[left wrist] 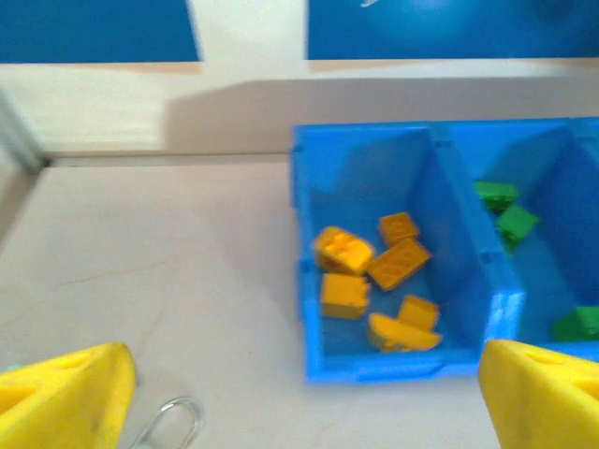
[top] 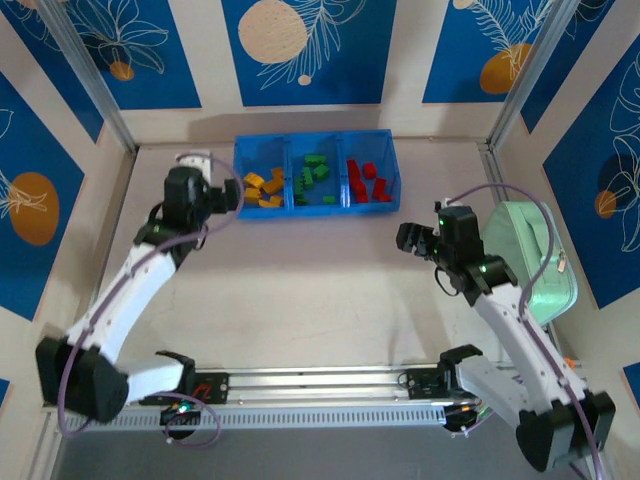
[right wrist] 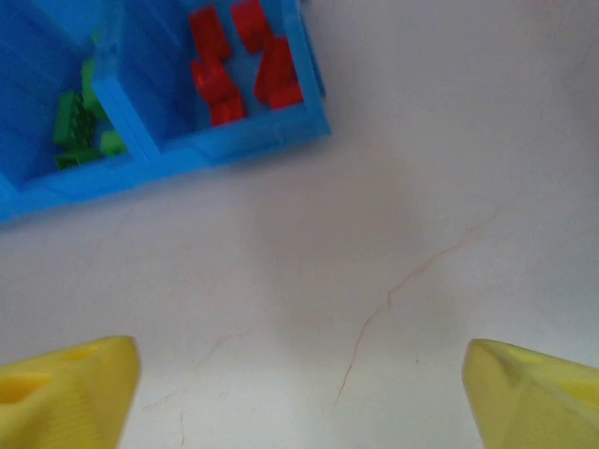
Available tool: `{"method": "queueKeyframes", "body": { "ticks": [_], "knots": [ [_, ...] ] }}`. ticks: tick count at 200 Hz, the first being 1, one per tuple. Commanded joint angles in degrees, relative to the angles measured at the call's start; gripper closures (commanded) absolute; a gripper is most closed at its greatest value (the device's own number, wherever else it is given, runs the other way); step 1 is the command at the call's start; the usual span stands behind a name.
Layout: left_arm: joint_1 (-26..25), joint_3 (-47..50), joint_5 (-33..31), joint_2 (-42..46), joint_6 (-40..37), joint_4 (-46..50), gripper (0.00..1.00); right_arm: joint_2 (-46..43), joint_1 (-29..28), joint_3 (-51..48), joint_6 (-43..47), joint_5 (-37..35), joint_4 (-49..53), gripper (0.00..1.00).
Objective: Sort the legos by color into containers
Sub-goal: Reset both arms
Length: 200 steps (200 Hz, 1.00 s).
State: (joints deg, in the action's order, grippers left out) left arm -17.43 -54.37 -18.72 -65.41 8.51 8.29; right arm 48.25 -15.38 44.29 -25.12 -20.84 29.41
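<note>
The blue three-compartment tray (top: 316, 209) stands at the back middle of the table. Orange-yellow legos (top: 262, 188) lie in its left compartment, green legos (top: 314, 172) in the middle one and red legos (top: 365, 182) in the right one. My left gripper (top: 232, 195) hovers at the tray's left end, open and empty. In the left wrist view the gripper (left wrist: 304, 398) looks down on the orange-yellow legos (left wrist: 398, 264) and the tray's near wall (left wrist: 374, 365). My right gripper (top: 412, 240) is open and empty over bare table in front of the tray's right end. The right wrist view has the gripper (right wrist: 299, 393) below the red legos (right wrist: 220, 70).
A mint-green zipped case (top: 535, 255) lies at the right edge beside the right arm. A small metal ring (left wrist: 178, 416) lies on the table left of the tray. A white part of the arm sits behind the left gripper. Walls close in on three sides.
</note>
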Motion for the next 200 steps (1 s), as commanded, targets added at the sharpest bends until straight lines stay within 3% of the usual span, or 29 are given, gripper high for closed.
{"method": "queueKeyframes", "body": {
  "ticks": [1,16,44,62,78,120,134,161,180,200],
  "knots": [
    [-0.33,10.67,-12.6,2.24,-3.68,-10.28,0.0,-6.89,-0.33,-8.28,5.2,-5.98,-9.94,0.01],
    [-0.59,15.23,-17.83,3.61,-2.62,-9.68,0.0,-11.96,-0.07,-14.37,3.26,-8.86,-13.34,0.01],
    [-0.94,22.85,-21.19,5.58,-3.3,-12.38,0.0,-17.79,0.09,-23.1,4.98,-8.74,-18.65,0.01],
    [-1.56,23.34,-24.24,5.48,-2.06,-6.77,0.0,-17.5,0.76,-23.39,3.89,-13.41,-16.15,0.01],
    [-4.65,24.94,-28.01,5.68,-1.34,-3.24,0.0,-17.14,0.85,-24.07,6.16,-16.09,-16.25,0.01],
    [-11.63,36.79,-36.41,13.25,0.02,-10.01,0.0,-16.82,0.9,-31.87,9.06,-16.2,-24.92,0.01],
    [-11.53,39.71,-37.66,16.85,-1.01,-15.12,0.0,-15.96,1.14,-32.44,9.59,-15.06,-28.2,0.01],
    [-10.41,46.63,-34.35,18.29,-8.32,-36.24,0.0,-13.97,2.48,-38.11,15.19,-9.92,-47.22,0.01],
    [-7.99,45.87,-30.86,11.09,-9.46,-43.53,0.0,-8.31,5.94,-39.39,16.13,-7.29,-56.91,0.01],
    [-7.44,45.4,-29.09,-1.01,-15.49,-60.04,0.0,0.75,9.66,-38.13,15.47,-1.1,-64.56,0.01]
  ]
}}
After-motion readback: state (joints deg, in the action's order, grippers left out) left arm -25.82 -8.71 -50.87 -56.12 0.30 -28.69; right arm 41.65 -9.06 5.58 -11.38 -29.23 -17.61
